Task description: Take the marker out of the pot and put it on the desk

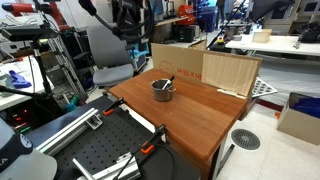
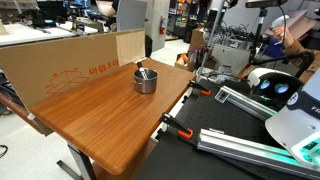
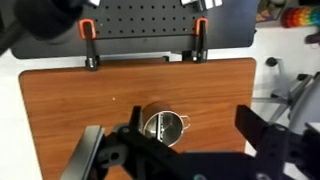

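Observation:
The small grey metal pot point(image 1: 163, 90) stands near the middle of the reddish-brown desk point(image 1: 195, 120), and it shows in both exterior views point(image 2: 146, 82). The dark marker point(image 1: 168, 81) leans inside it with its end poking above the rim point(image 2: 141, 69). In the wrist view the pot point(image 3: 163, 127) lies below me with the marker point(image 3: 164, 125) as a thin line across its inside. My gripper point(image 3: 195, 150) is open and empty, high above the desk point(image 3: 70, 110). Its left finger is beside the pot and its right finger is far to the right.
A cardboard box point(image 1: 175, 55) and a light wooden panel point(image 1: 230, 72) stand along the desk's back edge point(image 2: 70, 65). A black perforated board point(image 3: 150, 25) with orange clamps point(image 3: 90, 30) borders the desk on the robot's side. Office clutter surrounds it.

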Tool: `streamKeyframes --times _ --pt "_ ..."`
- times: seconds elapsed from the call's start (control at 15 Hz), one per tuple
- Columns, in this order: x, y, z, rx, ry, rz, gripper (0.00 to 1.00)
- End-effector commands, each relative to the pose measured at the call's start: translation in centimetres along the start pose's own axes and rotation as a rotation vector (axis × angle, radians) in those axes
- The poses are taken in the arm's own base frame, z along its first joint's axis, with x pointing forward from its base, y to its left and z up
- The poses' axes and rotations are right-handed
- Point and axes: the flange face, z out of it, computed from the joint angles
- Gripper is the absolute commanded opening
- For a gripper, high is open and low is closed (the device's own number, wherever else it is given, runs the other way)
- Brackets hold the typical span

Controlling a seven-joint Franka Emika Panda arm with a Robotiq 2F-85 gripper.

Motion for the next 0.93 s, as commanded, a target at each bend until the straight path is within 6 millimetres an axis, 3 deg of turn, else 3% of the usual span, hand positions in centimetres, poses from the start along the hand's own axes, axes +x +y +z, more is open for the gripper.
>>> streamKeyframes --times 0.0,0.4,0.87 --pt "1.9 -0.9 2.6 0.002 0.007 0.070 1.00" --pt "6.1 -1.3 7.6 -0.030 0.023 0.192 1.00" --pt "11.1 -1.2 11.6 -0.048 0.018 0.260 1.00"
